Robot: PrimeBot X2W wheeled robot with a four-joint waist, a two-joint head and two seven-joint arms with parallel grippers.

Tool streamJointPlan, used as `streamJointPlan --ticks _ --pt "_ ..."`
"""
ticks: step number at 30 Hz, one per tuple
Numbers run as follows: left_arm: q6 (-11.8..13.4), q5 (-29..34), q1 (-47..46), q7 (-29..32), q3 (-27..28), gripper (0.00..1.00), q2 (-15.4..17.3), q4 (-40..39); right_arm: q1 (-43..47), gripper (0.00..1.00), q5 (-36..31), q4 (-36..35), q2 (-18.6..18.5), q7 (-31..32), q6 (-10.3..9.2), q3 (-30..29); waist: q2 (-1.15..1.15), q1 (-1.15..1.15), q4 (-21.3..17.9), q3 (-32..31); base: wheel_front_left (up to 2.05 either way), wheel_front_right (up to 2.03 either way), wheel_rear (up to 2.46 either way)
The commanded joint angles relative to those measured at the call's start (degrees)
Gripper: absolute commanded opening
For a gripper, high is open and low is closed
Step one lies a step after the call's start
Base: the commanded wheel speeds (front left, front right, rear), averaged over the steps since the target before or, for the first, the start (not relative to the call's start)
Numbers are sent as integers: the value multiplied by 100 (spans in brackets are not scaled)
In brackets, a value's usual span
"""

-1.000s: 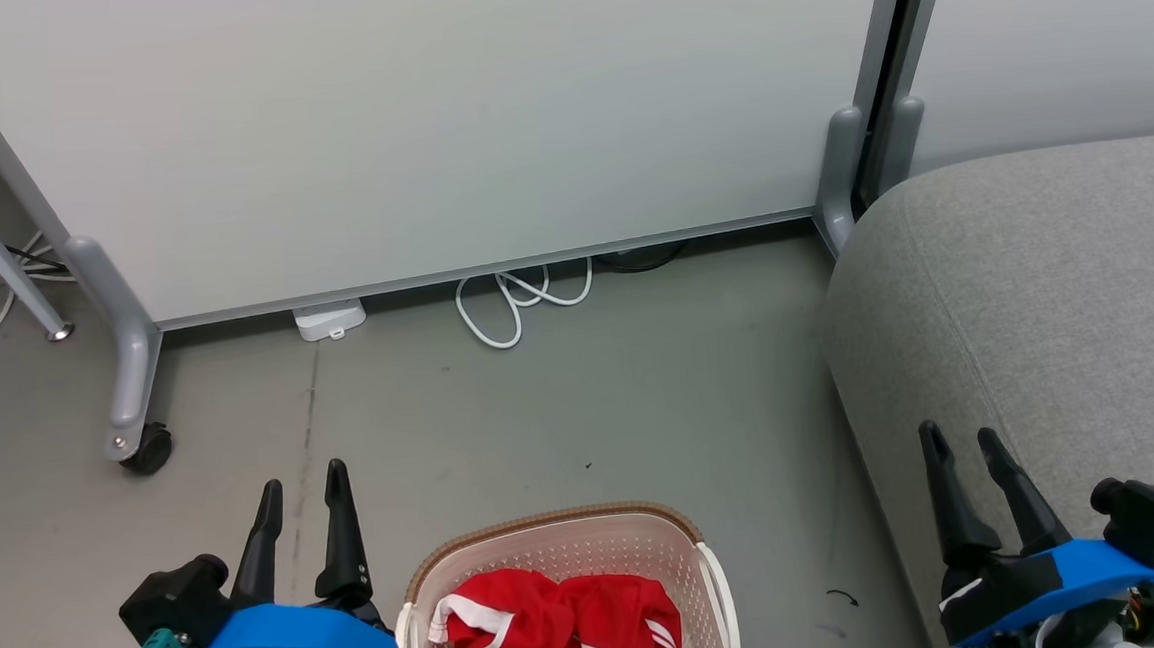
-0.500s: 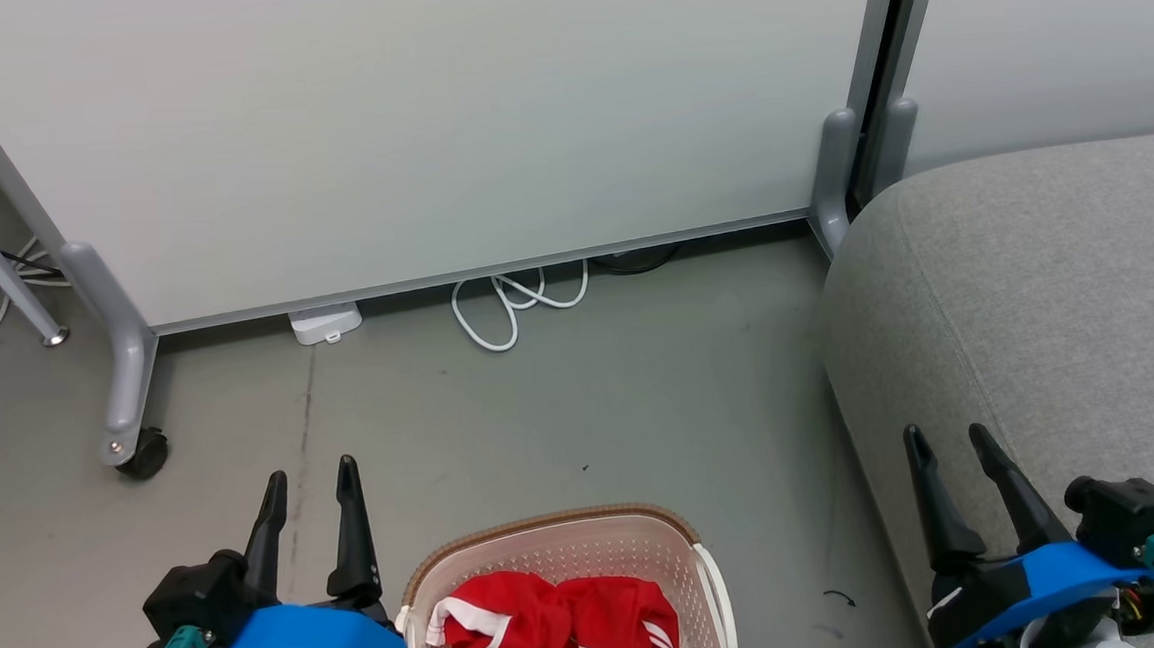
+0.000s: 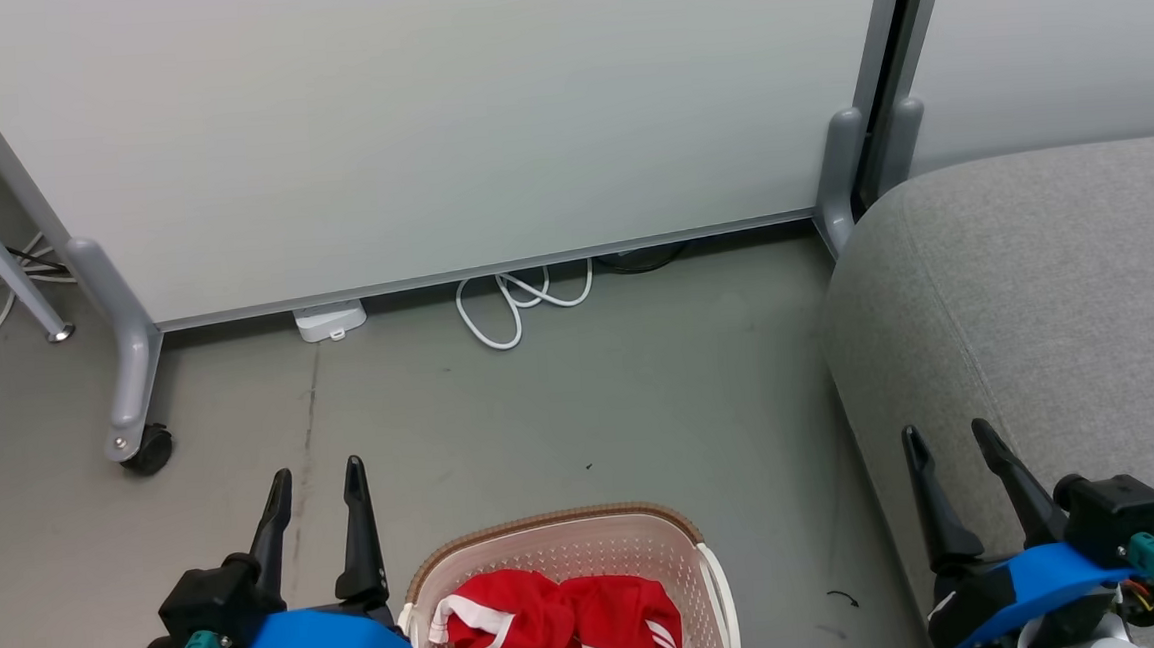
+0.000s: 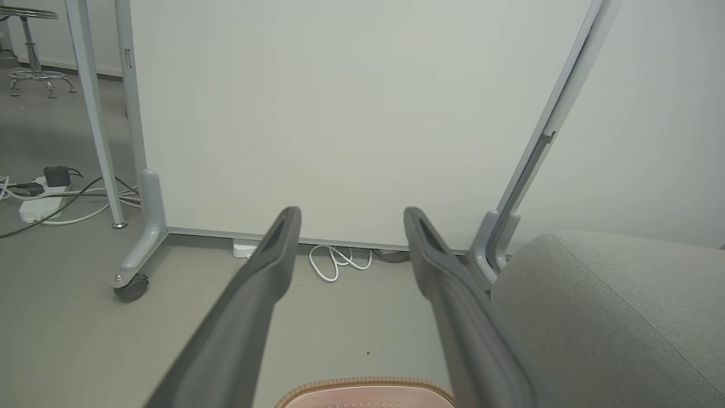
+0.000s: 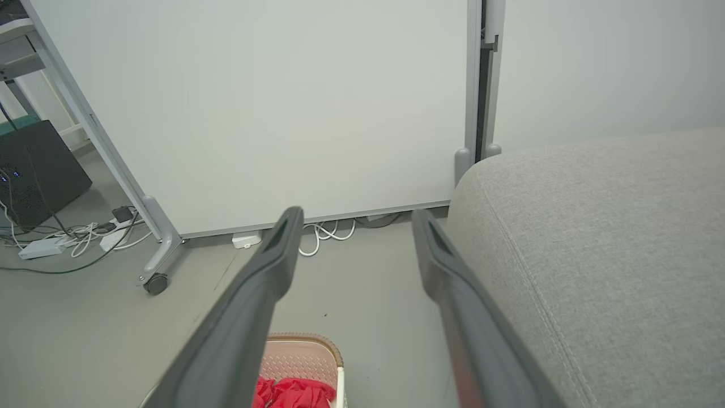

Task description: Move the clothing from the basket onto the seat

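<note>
Clothing (image 3: 565, 620) untouched: two soft red fabric garments, one white-striped, lie bunched in the cream perforated plastic basket (image 3: 549, 522).
Left fingers (image 3: 358, 538) and right fingers (image 3: 930, 493) flank the basket, spread wide, holding nothing; the light-grey upholstered seat (image 3: 1056, 285) to its right carries no garment.

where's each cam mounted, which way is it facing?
Head view: on the head, facing forward and down at basket, clothing, sofa; left gripper and right gripper open at bottom corners.
Left wrist view: on the left wrist, along its fingers toward the partition panel; basket rim below.
Right wrist view: right wrist, same heading; its fingers, sofa alongside.
All share the white cable loop.
</note>
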Motion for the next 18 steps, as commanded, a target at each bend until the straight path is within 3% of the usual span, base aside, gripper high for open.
streamJointPlan --ticks 1,18 --pt "-15 120 -71 -43 8 100 11 -12 -34 100 -131 -50 -41 -37 12 -10 0 0 4 2 0 0 0" --pt "-16 752 -59 -237 -45 100 -19 75 -71 100 -700 30 -45 -206 15 -64 0 0 70 14 0 0 0"
